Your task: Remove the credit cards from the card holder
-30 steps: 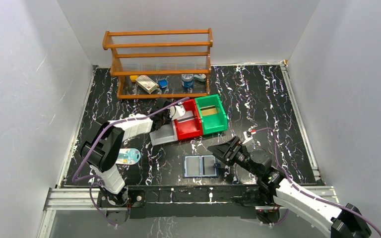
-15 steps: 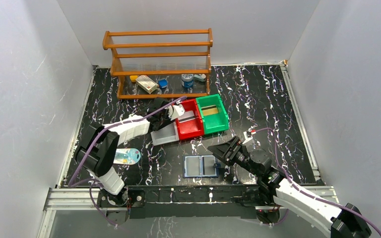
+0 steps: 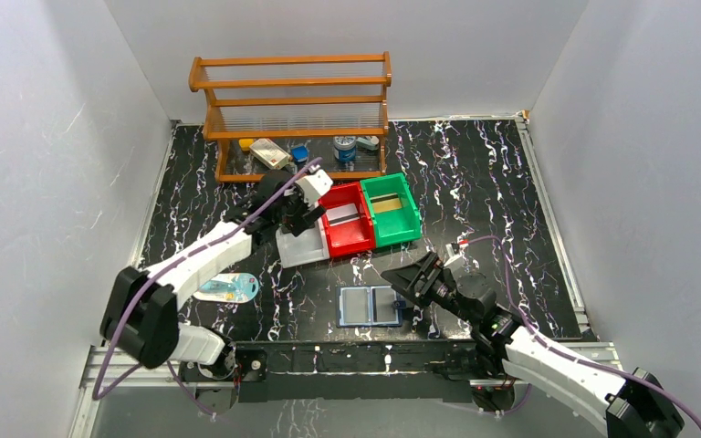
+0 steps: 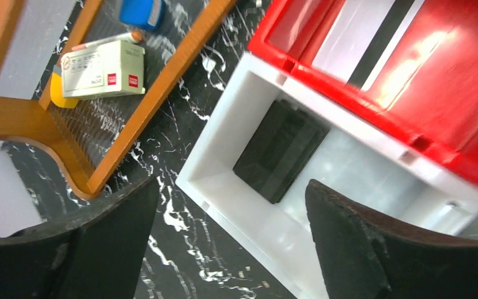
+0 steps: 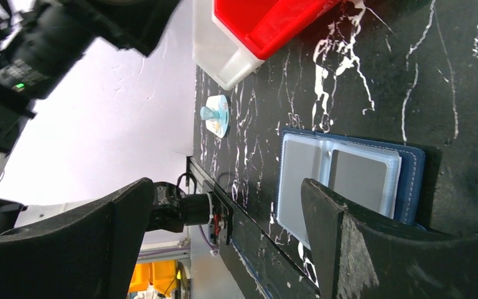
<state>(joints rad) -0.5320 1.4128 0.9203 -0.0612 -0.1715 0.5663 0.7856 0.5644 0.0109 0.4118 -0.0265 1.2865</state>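
The card holder (image 3: 370,306) lies open and flat near the table's front edge, its pale inner faces up; in the right wrist view the card holder (image 5: 348,177) shows grey pockets inside a navy border. My right gripper (image 3: 409,281) hovers open just right of it, nothing between its fingers (image 5: 227,182). My left gripper (image 3: 298,217) hangs open above the white bin (image 4: 224,112). A black card (image 4: 280,149) lies on that bin's floor. A white card with a black stripe (image 4: 358,37) sits in the red bin (image 4: 448,81). A tan card (image 3: 385,206) rests in the green bin (image 3: 408,217).
The white bin (image 3: 303,248), red bin (image 3: 347,235) and green bin stand in a row mid-table. A wooden rack (image 3: 292,109) with small boxes and jars stands behind them. A white oval packet (image 3: 228,288) lies at the front left.
My left gripper has opened wide and lifted back from the white bin, its arm swinging out to the left. The black card now lies loose in that bin. The right arm has not moved.
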